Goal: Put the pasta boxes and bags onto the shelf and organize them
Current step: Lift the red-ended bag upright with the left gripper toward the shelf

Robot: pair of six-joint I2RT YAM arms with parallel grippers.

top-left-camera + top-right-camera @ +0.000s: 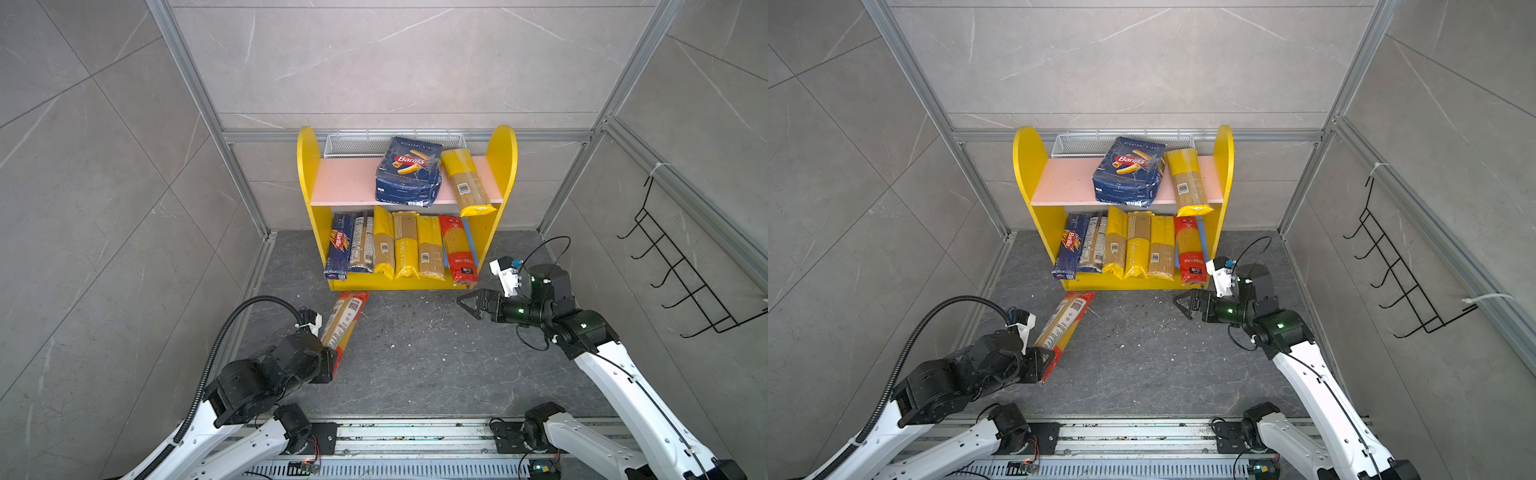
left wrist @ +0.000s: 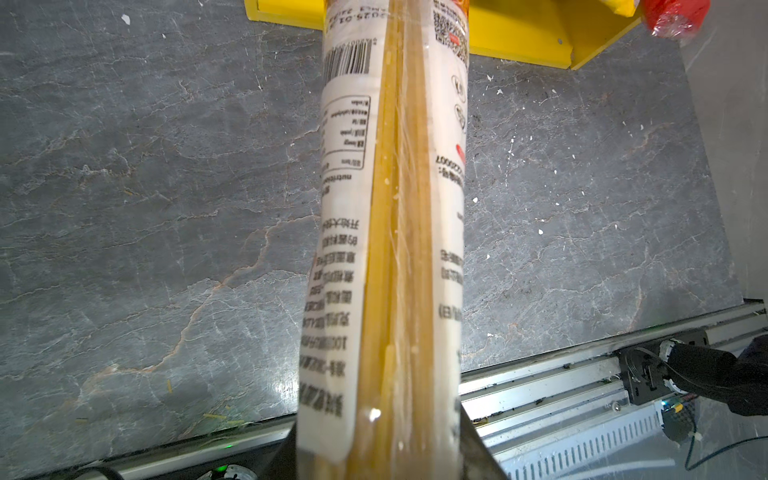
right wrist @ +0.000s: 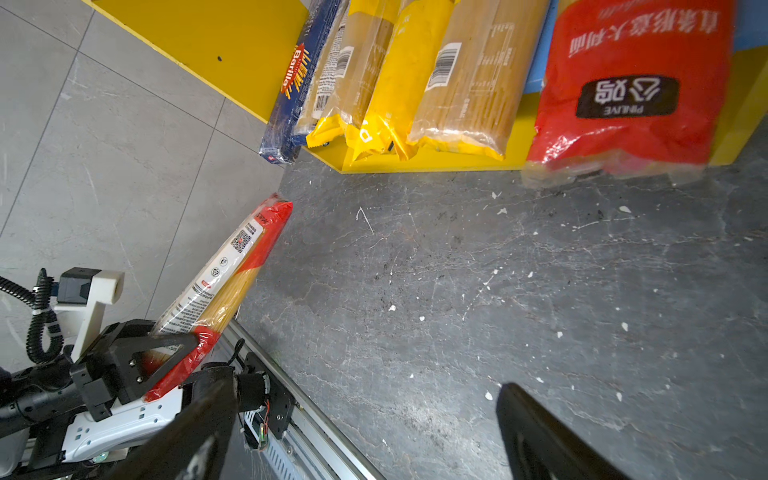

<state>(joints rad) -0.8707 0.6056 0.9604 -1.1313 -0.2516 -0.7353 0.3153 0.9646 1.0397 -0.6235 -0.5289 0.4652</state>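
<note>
- Only the top views show the pink upper board (image 1: 345, 183) of the shelf (image 1: 305, 174). The wide blue rigatoni pack (image 1: 409, 172) lies on it, with a yellow-ended bag (image 1: 467, 183) just beside it that overhangs the board's front edge.
- The right wrist view alone shows the left tool (image 3: 158, 353) from the side. It is clenched on the red near end of a long red-ended spaghetti bag (image 3: 224, 282), and the bag's far end points at the shelf's front.
- The left wrist view gives that bag's barcode and label close up, and the bag hides part of the shelf's base.
- On the shelf's lower level six packs lie side by side, from the narrow Barilla spaghetti box (image 1: 340, 249) to the red bag (image 1: 457, 249).
- The right tool (image 1: 467, 305) is released, its jaws wide and empty. It hangs over the worktop (image 1: 415, 353), near the shelf's front corner by the red bag.
- A black wire rack (image 1: 681, 270) hangs on the wall, well apart from the shelf.
</note>
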